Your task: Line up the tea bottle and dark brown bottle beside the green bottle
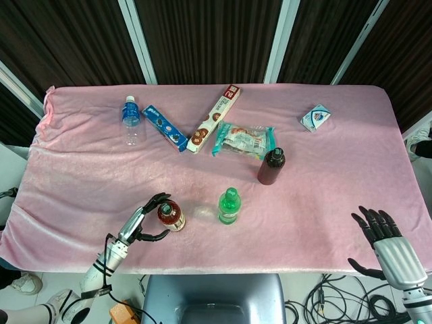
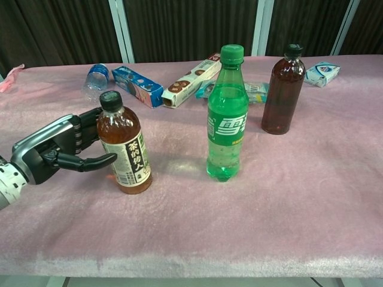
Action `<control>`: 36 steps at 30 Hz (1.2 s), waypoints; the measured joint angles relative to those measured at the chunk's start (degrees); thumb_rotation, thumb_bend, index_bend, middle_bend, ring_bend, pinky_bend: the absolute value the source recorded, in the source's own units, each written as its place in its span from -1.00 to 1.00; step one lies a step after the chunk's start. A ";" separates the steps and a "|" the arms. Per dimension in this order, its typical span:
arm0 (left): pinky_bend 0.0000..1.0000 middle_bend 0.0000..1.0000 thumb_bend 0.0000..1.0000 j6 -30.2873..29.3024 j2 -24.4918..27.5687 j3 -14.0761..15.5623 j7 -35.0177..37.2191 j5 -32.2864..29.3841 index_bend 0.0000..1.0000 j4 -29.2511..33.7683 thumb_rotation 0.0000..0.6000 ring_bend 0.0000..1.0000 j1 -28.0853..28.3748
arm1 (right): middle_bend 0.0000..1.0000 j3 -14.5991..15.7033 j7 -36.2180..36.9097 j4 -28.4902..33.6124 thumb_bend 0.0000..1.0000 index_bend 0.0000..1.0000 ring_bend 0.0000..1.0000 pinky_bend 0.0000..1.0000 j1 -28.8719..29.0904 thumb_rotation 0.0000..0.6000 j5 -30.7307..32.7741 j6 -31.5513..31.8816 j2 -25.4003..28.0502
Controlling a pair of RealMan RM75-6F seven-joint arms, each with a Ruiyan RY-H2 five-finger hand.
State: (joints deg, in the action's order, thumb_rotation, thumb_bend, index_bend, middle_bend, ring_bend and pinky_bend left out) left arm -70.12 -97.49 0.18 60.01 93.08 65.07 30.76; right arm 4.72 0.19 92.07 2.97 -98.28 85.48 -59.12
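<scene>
Table (image 1: 81, 175), draped in pink cloth: all listed items are carried on it.

Left hand (image 2: 57, 152): seen at the near left edge. The fingers (image 2: 84, 128) are curved round the far side of the tea bottle and the thumb is stretched across its near side, the tip at the label. Whether the bottle is actually gripped cannot be told; contact looks light.

Right hand (image 1: 386, 237): shown off the near right corner of the table in the head view only. The fingers are spread apart and nothing is held or touched.

Green bottle (image 2: 227, 113): set upright near the middle front, long axis vertical, cap upward.

Dark brown bottle (image 2: 283, 89): set upright, long axis vertical, cap upward; placed behind and to the right of the green bottle, apart from it.

Tea bottle (image 2: 124, 145): set upright with a slight lean, long axis near vertical, black cap upward, label turned to the chest camera. It is found left of the green bottle, a clear gap between them.

Long biscuit box (image 1: 214, 119), blue biscuit box (image 1: 164, 127), snack packet (image 1: 243, 140): laid flat across the far middle.

Clear water bottle (image 1: 130, 119): laid on its side at the far left.

Small blue-and-white carton (image 1: 316, 117): placed far right.
</scene>
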 measured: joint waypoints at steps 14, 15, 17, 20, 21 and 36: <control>-0.22 0.49 -0.03 1.55 -1.07 -2.52 -1.65 -3.74 0.39 1.37 1.00 -0.09 0.75 | -1.00 0.14 1.10 -0.37 -0.35 -1.00 -1.00 -0.93 -0.23 1.00 -0.50 0.57 0.37; -0.17 0.52 0.03 1.26 -1.12 -2.94 -1.82 -3.95 0.42 1.66 1.00 -0.05 0.73 | -1.00 0.21 1.15 -0.40 -0.35 -1.00 -1.00 -0.93 -0.27 1.00 -0.64 0.63 0.40; -0.06 0.59 0.16 0.86 -1.16 -3.54 -2.21 -4.15 0.49 2.17 1.00 0.03 0.79 | -1.00 0.26 1.24 -0.42 -0.35 -1.00 -1.00 -0.93 -0.31 1.00 -0.74 0.71 0.43; 0.05 0.63 0.23 0.17 -1.28 -4.72 -3.96 -4.44 0.54 3.26 1.00 0.09 1.09 | -1.00 0.28 1.37 -0.47 -0.35 -1.00 -1.00 -0.93 -0.37 1.00 -0.77 0.81 0.46; 0.06 0.63 0.23 0.05 -1.29 -5.27 -5.00 -4.56 0.54 3.94 1.00 0.09 1.34 | -1.00 0.27 1.45 -0.47 -0.35 -1.00 -1.00 -0.93 -0.39 1.00 -0.75 0.81 0.47; 0.06 0.62 0.20 4.79 -8.17 -11.63 -23.52 -10.12 0.55 7.79 1.00 0.09 7.39 | -1.00 0.45 3.17 -0.91 -0.35 -1.00 -1.00 -0.93 -0.43 1.00 -0.76 0.84 1.11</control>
State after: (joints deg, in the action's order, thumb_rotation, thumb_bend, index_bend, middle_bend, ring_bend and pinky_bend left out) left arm -65.32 -105.65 -11.45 36.48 82.97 72.85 38.15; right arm 5.17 3.36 91.16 2.54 -99.04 86.32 -58.01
